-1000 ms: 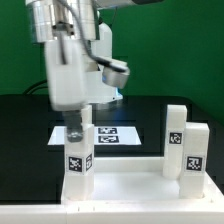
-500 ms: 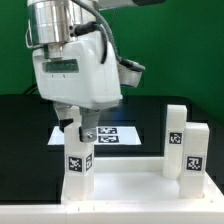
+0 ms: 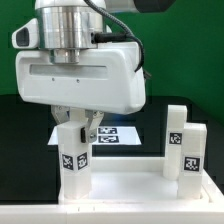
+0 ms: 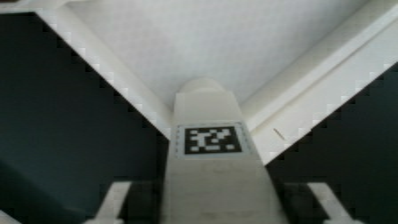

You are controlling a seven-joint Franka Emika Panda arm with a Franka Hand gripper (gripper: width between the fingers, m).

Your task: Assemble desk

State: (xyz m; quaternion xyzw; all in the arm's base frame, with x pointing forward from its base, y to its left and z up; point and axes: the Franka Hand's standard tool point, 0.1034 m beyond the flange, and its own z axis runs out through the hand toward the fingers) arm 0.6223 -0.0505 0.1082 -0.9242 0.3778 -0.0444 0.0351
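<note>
Leg point(image 3: 73, 158) stands upright at the panel point(image 3: 130, 183)'s left corner, directly under my gripper point(image 3: 80, 127); fingers straddle its top, but I cannot tell whether they clamp.

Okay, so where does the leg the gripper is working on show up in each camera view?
Exterior view: the leg stands upright at the panel's corner on the exterior view's left, beneath the gripper.
Wrist view: the leg fills the centre, between the fingertips.
Shared landmark: the leg's square tag.
</note>
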